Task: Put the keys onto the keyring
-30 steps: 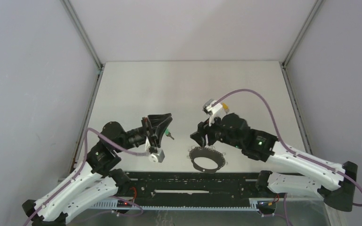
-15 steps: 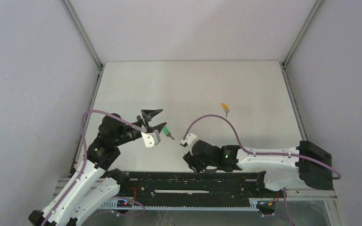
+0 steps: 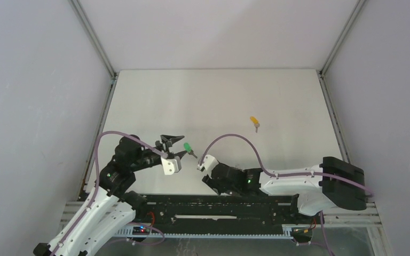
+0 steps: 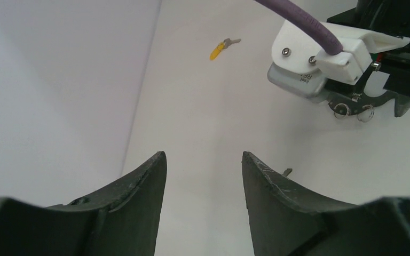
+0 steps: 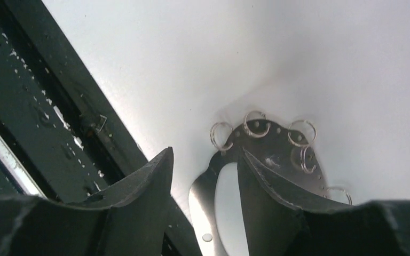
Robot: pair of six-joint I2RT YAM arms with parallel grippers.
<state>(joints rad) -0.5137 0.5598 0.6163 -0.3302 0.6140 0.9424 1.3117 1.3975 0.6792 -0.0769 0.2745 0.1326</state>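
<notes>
The nearer key [image 3: 187,148] lies just beside my left end effector [image 4: 203,160]. The farther key [image 3: 254,122] is behind it to the right, and the keyring [image 5: 261,138] seems to lie under my right end effector [image 5: 203,157] at the near edge of the surface [image 3: 219,96].

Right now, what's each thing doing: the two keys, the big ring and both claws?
green key: lying on the table beside the left claw, not held.
yellow key: lying alone on the table.
keyring: on the table, no key on it.
left claw: open, empty.
right claw: open, over the keyring's rim.

A white bench [image 3: 219,96] stands enclosed by plain grey walls [image 3: 32,106], with metal posts [image 3: 93,37] at its far corners and a black rail [image 3: 192,208] along its near edge; the light is even.
</notes>
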